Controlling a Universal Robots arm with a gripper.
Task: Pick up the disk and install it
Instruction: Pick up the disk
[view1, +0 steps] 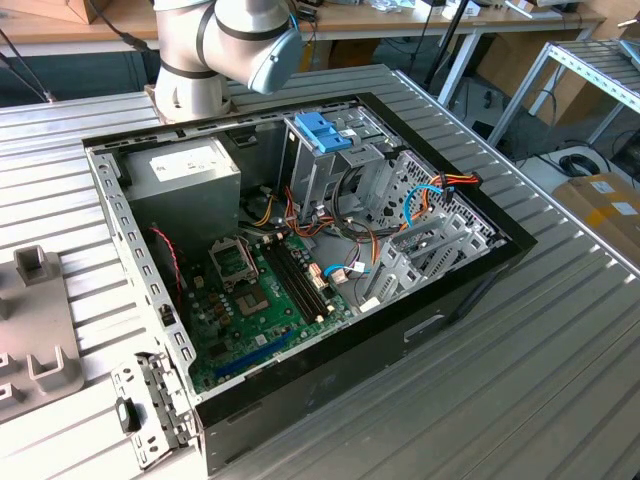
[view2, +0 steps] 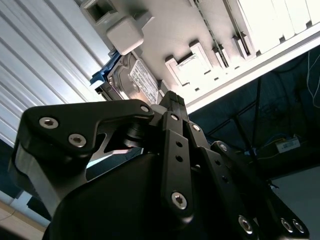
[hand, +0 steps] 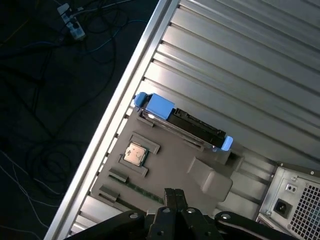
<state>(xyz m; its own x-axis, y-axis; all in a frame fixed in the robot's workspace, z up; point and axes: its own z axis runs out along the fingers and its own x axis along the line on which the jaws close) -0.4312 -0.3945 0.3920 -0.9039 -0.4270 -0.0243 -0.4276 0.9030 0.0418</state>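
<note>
The disk (hand: 186, 125) stands on its long edge in a slot of a grey fixture plate (hand: 170, 165), with its blue carrier showing at both ends. In the second wrist view the disk (view2: 136, 80) shows its silver face and white label. My gripper (hand: 173, 193) hangs above the plate, a short way off from the disk and not touching it. Its two black fingers lie together, shut, with nothing between them, and in the second wrist view the gripper (view2: 170, 96) tips point toward the disk.
The grey plate also carries a processor chip (hand: 135, 154) and sits by the ribbed metal table's edge (hand: 131, 100), with dark floor and cables beyond. The open computer case (view1: 470, 275) holds a grey power-supply box (view1: 185, 175) and a blue bracket (view1: 322, 130) on a metal cage.
</note>
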